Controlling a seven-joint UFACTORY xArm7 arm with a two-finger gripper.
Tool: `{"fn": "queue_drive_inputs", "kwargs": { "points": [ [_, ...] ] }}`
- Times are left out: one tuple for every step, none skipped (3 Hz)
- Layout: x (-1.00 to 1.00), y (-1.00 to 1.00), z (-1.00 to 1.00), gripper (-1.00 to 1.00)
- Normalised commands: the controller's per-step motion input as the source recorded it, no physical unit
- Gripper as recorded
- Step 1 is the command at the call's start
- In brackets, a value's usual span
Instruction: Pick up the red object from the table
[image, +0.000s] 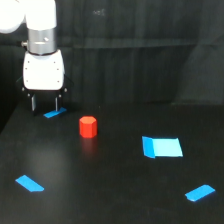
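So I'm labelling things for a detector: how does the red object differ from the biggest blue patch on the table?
The red object is red-orange; the biggest blue patch is bright blue. The red object stands up as a faceted block, while the blue patch lies flat. The red object sits nearer the gripper, the blue patch further toward the exterior view's right. Both rest on the black table, untouched by the gripper.

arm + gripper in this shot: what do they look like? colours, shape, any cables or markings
Glossy white rounded arm links with a silver-grey metal ring above the gripper head. The gripper has a boxy white housing with rounded corners, a black underside and two thin dark fingers. No cables or markings can be made out; the picture is too blurred for fine detail.
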Motion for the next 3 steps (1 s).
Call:
{"fn": "queue_drive_inputs", "kwargs": {
  "points": [
    [0.12, 0.09, -0.35, 0.87],
    [0.17, 0.09, -0.42, 0.89],
    [0.47, -0.07, -0.34, 0.96]
  ]
}}
